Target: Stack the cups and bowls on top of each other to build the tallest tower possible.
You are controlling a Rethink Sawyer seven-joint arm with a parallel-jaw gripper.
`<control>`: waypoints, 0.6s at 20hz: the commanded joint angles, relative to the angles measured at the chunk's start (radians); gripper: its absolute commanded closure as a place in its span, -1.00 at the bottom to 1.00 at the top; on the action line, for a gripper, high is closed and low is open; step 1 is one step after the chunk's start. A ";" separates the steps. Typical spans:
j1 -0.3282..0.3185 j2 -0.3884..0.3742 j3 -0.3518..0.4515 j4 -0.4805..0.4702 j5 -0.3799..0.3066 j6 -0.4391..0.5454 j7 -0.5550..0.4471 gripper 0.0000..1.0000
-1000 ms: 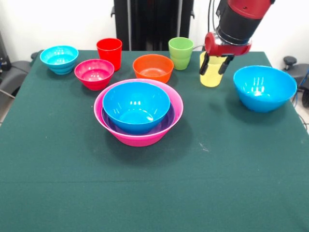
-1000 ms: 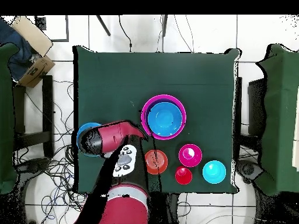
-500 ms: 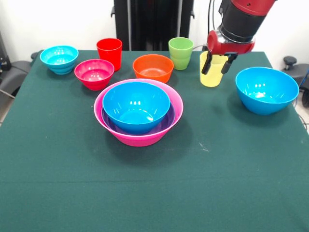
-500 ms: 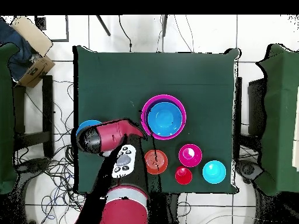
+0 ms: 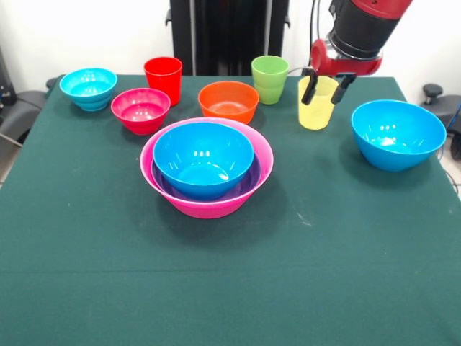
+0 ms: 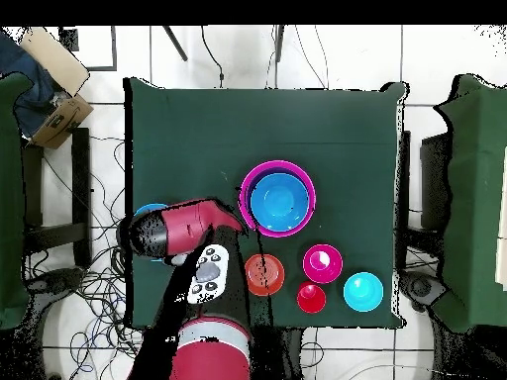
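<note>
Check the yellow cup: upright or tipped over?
Upright. The yellow cup stands on the table with its open mouth up, and the open gripper hovers in front of it.

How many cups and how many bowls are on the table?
Cups: 3, red, green, yellow.
Bowls: 7, pink, purple, blue inside them, blue alone, orange, magenta-red, cyan.
Total: 10.
</note>
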State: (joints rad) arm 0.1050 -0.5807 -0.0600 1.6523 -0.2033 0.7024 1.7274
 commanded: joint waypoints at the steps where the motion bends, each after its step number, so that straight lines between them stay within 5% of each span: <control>1: 0.053 0.023 0.065 -0.065 0.004 0.068 0.103 -1.00; 9: 0.069 0.022 0.067 -0.054 0.027 0.042 0.123 -1.00; 12: 0.031 -0.021 0.118 0.018 0.085 -0.170 0.170 -1.00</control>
State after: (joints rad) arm 0.1643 -0.5822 -0.0563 1.6354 -0.1840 0.7072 1.7274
